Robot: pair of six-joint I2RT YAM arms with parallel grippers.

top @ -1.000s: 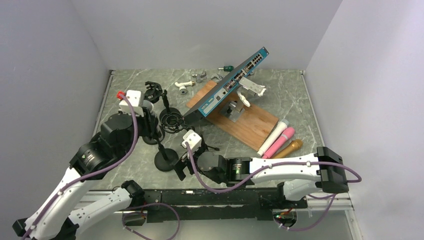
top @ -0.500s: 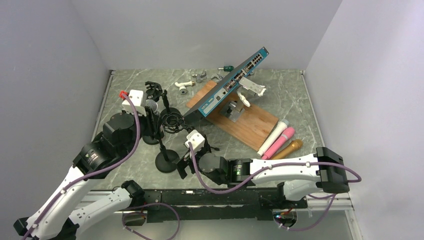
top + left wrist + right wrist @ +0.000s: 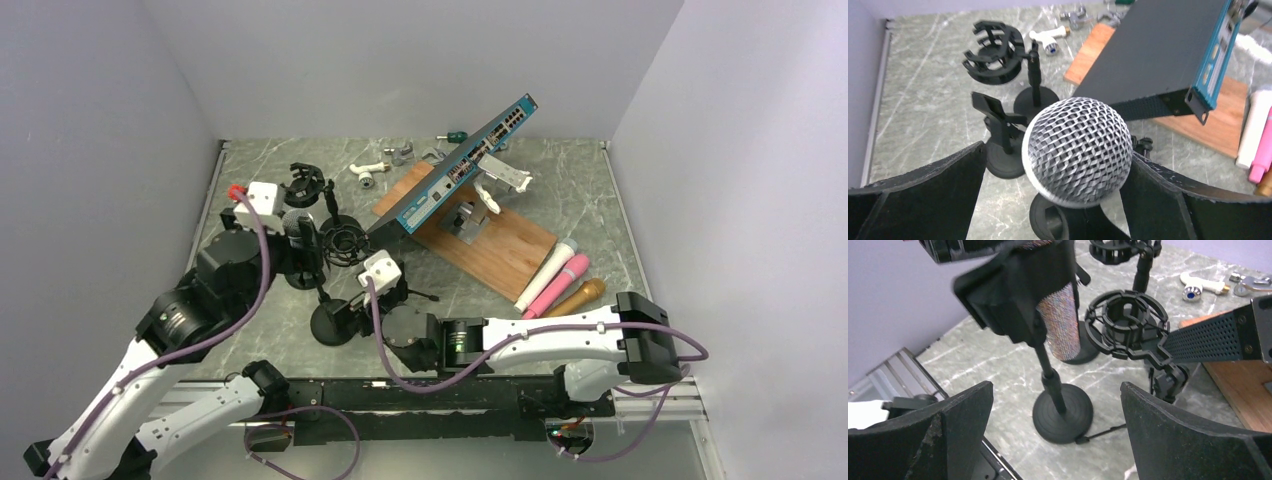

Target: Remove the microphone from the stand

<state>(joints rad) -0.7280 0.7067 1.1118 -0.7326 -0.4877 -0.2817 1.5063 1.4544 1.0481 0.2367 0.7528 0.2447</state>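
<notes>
Microphone point(image 3: 1077, 150) sits between the spread fingers of the left gripper point(image 3: 1054, 152), gap visible on one side. Right gripper point(image 3: 1057, 390) fingers are spread wide, facing the stand point(image 3: 1063, 414).

readable text: none | brands/numbers: none | network switch point(image 3: 462, 165) port markings: too small to read

A robot lab test cell: blank grey walls point(image 3: 400, 60) box in a marbled tabletop point(image 3: 590, 200).

Grey marbled surface point(image 3: 590, 190): wooden board point(image 3: 510, 250) at centre, three loose microphones point(image 3: 553, 283) at four o'clock, black stands point(image 3: 330, 325) at nine, small fittings point(image 3: 368, 172) at twelve.
</notes>
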